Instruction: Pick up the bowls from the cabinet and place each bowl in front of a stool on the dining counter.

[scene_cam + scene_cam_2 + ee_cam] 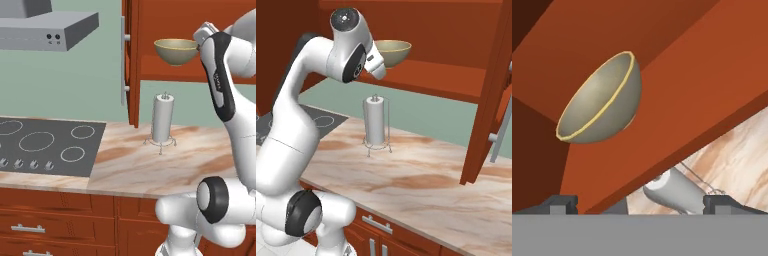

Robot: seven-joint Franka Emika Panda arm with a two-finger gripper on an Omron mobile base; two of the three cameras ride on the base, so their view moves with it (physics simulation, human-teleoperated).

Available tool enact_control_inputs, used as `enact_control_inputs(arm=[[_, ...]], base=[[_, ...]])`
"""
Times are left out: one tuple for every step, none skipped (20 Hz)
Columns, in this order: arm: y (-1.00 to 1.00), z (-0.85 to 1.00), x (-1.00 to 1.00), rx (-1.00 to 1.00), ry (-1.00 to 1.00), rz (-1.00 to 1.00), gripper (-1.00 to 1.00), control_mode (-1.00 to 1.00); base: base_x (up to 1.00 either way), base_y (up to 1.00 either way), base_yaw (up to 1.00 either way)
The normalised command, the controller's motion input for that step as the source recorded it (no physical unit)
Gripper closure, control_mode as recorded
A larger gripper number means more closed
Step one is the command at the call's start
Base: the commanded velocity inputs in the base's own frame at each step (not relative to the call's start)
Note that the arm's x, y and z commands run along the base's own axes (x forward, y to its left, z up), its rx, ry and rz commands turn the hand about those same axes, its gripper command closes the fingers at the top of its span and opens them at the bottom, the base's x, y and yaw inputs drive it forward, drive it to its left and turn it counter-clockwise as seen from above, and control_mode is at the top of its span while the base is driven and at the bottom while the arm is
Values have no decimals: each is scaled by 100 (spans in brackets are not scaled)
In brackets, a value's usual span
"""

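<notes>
Bowl: the olive-tan round bowl with a pale yellow rim [176,51] [392,51] [601,100] sits upright on the shelf of the red-brown wooden wall cabinet [165,75] [431,75] [702,85], close to the shelf's front edge.
Cabinet door: swung open, its long silver bar handle [123,60] at 9 o'clock of the bowl in the left base view.
Open room: bare shelf board lies around the bowl; below the shelf, the white paper-towel roll on a wire stand [162,120] [376,122] stands on the beige-and-brown marble counter [150,160] [421,175], at 6 o'clock of the bowl.
Cooktop: black, with ring burners [45,145], well apart at 8 o'clock.
Arm: raised to shelf height, hand just beside the bowl's rim.
Gripper [641,202]: fingertips spread wide, grasping nothing; in the hand view the bowl lies at 11 o'clock, apart from them.
</notes>
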Motion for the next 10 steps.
enact_control_inputs(arm=[[-28, -9, 56, 5, 0, 0, -100, -100], [-25, -6, 58, 5, 0, 0, -100, -100], [-24, -4, 62, 5, 0, 0, -100, -100], [-19, -4, 63, 3, 0, 0, -100, -100], [-18, -1, 66, 3, 0, 0, -100, -100], [-14, 0, 68, 3, 0, 0, -100, -100], [-11, 0, 66, 3, 0, 0, -100, -100], [-7, 0, 64, 3, 0, 0, -100, -100], [-2, 0, 63, 2, 0, 0, -100, -100], [0, 0, 62, 1, 0, 0, -100, -100]], base=[[0, 0, 0], [0, 0, 0], [0, 0, 0], [0, 0, 0], [0, 0, 0], [0, 0, 0], [0, 0, 0], [0, 0, 0], [0, 0, 0], [0, 0, 0]])
